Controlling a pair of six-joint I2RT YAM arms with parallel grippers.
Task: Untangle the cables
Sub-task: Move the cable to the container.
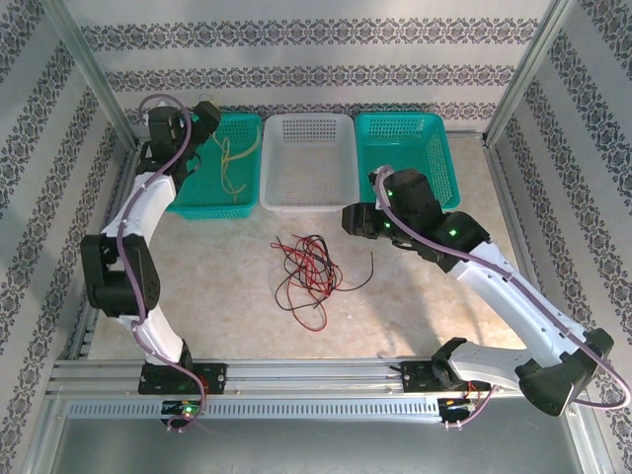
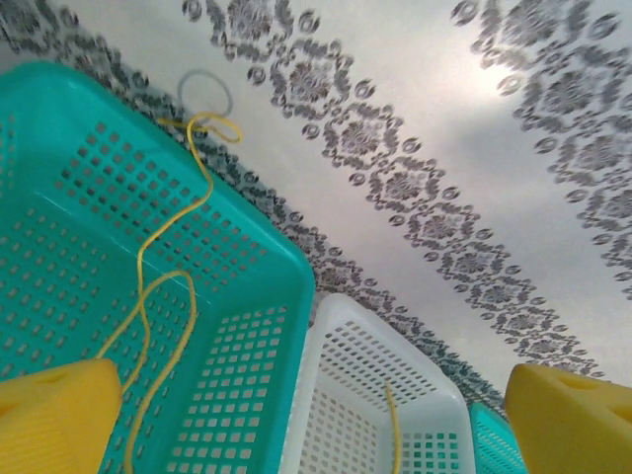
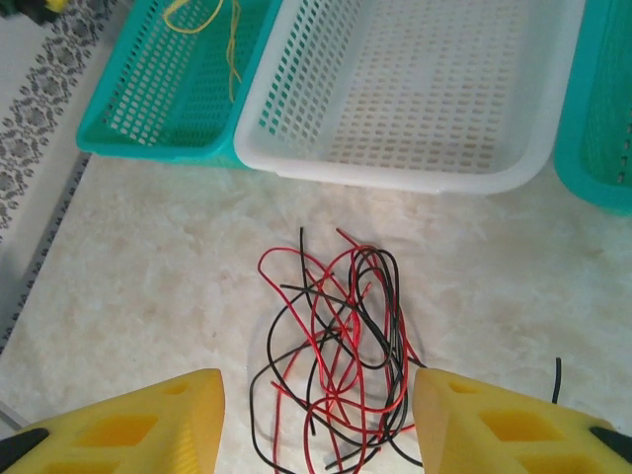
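The yellow cable (image 1: 235, 163) lies separated in the left teal basket (image 1: 212, 210); the red and black cables (image 1: 308, 272) lie tangled on the table (image 1: 425, 306), unsorted. The left gripper (image 2: 311, 385), over that basket, gapes wide and empty; the right gripper (image 3: 316, 385) hovers part-open, empty, above the tangle

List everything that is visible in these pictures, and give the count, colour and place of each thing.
table: one, beige marbled, under everything
left basket: one, teal, far left of the table
white basket: one, white, between the teal ones
right basket: one, teal, far right
yellow cable: at least one, yellow, in the left basket
tangled cables: count unclear, red and black, on the table before the white basket
left gripper: one, yellow fingers, open above the left basket
right gripper: one, yellow fingers, open near the tangled cables
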